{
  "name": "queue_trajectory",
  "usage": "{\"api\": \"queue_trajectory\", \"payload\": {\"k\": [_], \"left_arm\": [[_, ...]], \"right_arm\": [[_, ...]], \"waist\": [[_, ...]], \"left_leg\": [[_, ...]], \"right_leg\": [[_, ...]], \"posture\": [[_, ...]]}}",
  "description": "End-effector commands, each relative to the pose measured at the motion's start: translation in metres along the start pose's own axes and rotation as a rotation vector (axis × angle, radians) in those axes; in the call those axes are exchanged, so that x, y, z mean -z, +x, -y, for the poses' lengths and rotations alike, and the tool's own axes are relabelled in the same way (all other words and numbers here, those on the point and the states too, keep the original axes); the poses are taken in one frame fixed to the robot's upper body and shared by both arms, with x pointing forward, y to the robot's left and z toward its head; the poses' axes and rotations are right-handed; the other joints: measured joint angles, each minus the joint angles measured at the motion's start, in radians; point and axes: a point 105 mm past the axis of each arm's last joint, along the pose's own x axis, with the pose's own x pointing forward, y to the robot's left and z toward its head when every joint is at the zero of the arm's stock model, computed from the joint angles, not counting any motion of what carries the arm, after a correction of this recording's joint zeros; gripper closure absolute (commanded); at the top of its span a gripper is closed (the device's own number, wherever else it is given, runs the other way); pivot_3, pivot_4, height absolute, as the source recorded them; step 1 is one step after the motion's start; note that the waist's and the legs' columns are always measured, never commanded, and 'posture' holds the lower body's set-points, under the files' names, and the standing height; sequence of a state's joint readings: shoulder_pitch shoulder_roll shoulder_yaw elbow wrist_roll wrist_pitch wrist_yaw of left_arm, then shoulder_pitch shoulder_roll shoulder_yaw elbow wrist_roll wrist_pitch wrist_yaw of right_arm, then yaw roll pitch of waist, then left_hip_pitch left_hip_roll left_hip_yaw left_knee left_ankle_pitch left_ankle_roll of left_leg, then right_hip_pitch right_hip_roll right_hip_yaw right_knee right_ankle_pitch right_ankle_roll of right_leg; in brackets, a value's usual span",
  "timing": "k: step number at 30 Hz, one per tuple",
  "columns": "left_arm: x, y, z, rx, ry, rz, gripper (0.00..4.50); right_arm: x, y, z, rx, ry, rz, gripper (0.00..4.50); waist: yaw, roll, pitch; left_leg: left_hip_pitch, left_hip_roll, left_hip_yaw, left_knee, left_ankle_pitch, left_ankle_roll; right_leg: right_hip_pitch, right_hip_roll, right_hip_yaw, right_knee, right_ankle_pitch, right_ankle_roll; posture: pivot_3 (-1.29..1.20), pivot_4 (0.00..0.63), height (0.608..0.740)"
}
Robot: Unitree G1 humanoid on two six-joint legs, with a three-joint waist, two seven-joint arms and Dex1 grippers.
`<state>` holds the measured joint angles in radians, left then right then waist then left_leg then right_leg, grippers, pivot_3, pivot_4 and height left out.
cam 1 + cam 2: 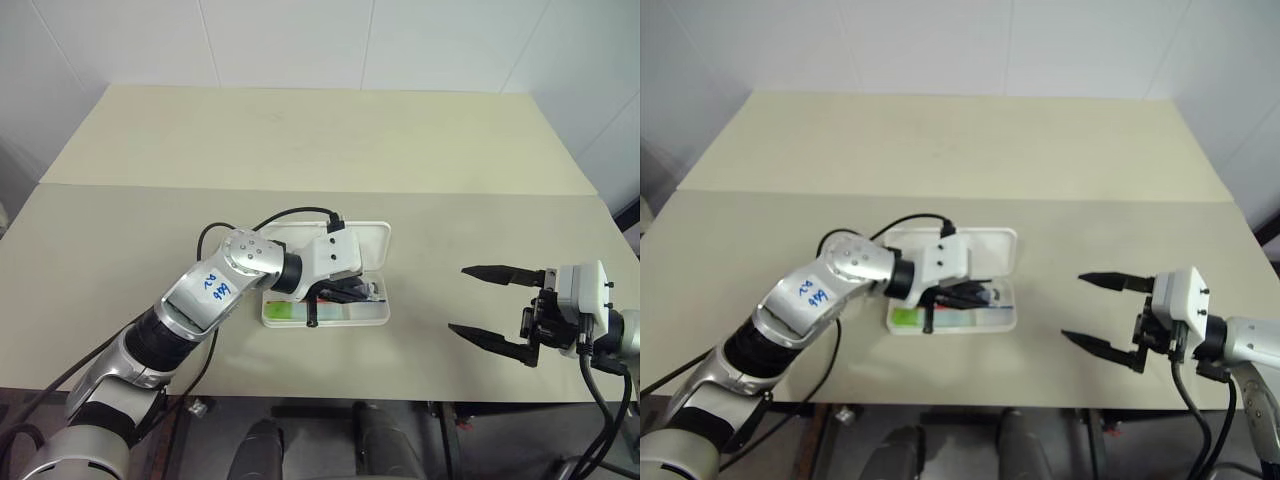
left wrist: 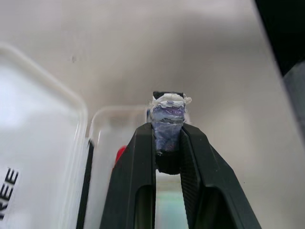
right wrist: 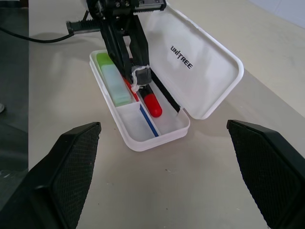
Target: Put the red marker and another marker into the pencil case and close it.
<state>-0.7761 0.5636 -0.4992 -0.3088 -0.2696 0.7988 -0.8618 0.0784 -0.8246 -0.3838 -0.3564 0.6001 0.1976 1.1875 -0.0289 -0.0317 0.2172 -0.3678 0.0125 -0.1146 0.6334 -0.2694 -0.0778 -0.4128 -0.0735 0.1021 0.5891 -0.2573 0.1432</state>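
The white pencil case (image 3: 143, 140) lies open on the table, its lid (image 3: 200, 71) with the UNITREE lettering folded back. A flat green and pale-blue block lies in the tray. My left gripper (image 3: 140, 76) reaches down into the tray and is shut on a dark thing with a taped end, beside the red marker (image 3: 152, 106), whose red end points along the tray floor. In the left wrist view the two fingers (image 2: 138, 162) pinch the thing's dark, taped end. My right gripper (image 1: 459, 299) hangs open to the right of the case, apart from it, with nothing between its fingers.
The case sits near the front edge of a beige table (image 1: 120, 230); a second table (image 1: 300, 140) adjoins behind it. A black cable (image 1: 290, 213) loops over my left wrist. A thin blue strip (image 3: 148, 121) lies in the tray's small end compartment.
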Motion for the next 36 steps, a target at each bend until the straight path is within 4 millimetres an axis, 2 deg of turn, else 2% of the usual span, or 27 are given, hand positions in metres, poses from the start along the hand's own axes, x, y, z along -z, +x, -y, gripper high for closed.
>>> {"api": "queue_trajectory", "payload": {"k": [1,12,24,31,35,36], "left_arm": [[-0.004,0.000,0.006,0.025,0.050,-0.023,4.12],[-0.008,0.021,0.003,0.012,0.067,-0.016,4.12],[-0.002,0.029,-0.008,-0.037,0.039,-0.066,0.15],[-0.009,0.024,-0.016,-0.067,0.044,-0.036,0.05],[-0.037,0.007,-0.024,-0.107,0.130,0.154,0.05],[-0.047,-0.003,-0.025,-0.116,0.168,0.239,0.05]], "right_arm": [[-0.009,-0.002,0.000,0.017,-0.048,0.009,0.00],[-0.008,-0.002,-0.003,0.040,-0.035,0.012,0.00],[-0.007,-0.002,-0.005,0.050,-0.033,0.017,0.00],[-0.007,-0.003,-0.005,0.058,-0.030,0.011,0.00],[-0.006,-0.001,-0.006,0.055,-0.023,0.015,0.00],[-0.007,0.000,-0.007,0.050,-0.022,0.023,0.00]], "waist": [[0.000,0.000,0.000],[0.001,0.000,0.000],[0.001,0.000,0.000],[0.000,0.000,0.000],[0.001,0.000,0.000],[0.000,0.000,0.000]], "left_leg": [[0.000,0.000,0.000,0.000,0.000,0.000],[0.000,0.000,0.000,0.000,0.000,0.000],[0.000,0.000,0.000,0.000,0.000,0.000],[0.000,0.000,0.000,0.000,0.000,0.000],[0.000,0.000,0.000,0.000,0.000,0.000],[0.000,0.000,0.000,0.000,0.000,0.000]], "right_leg": [[0.000,0.000,0.000,0.000,0.000,0.000],[0.000,0.000,0.000,0.000,0.000,0.000],[0.000,0.000,0.000,0.000,0.000,0.000],[0.000,0.000,0.000,0.000,0.000,0.000],[0.000,0.000,0.000,0.000,0.000,0.000],[0.000,0.000,0.000,0.000,0.000,0.000]], "posture": [[0.00,0.150,0.740],[0.00,0.150,0.740],[0.00,0.150,0.740],[0.00,0.150,0.740],[0.00,0.150,0.740],[0.00,0.150,0.740]]}}
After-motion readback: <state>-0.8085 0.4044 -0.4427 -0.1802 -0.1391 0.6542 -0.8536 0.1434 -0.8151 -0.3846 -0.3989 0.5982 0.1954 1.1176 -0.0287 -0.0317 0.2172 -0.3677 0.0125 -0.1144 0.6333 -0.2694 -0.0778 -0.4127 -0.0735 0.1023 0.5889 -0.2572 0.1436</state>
